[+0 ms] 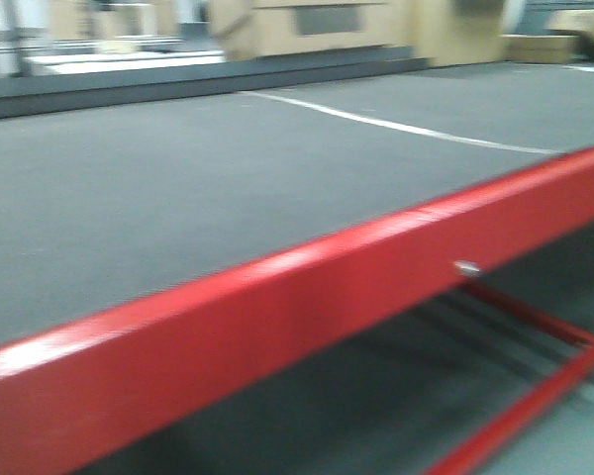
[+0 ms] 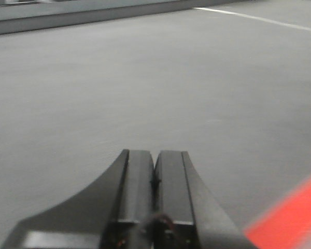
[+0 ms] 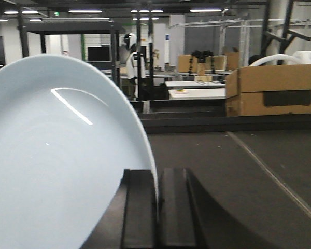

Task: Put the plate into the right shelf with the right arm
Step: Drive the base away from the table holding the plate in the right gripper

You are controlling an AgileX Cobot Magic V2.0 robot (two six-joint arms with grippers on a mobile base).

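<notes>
Plate point(image 3: 52, 166) upright, rim tight between the right gripper's point(image 3: 156, 179) jaws, face leftward

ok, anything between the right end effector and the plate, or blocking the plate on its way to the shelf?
Nothing between them: the right end effector is shut on the plate. No shelf shows in any view, so that path can't be judged. Ahead lies only grey surface, with a cardboard box far off.

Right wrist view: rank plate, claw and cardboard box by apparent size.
1. plate, nearest the camera
2. right claw, shut on its rim
3. cardboard box, far back, so true size unsure
</notes>
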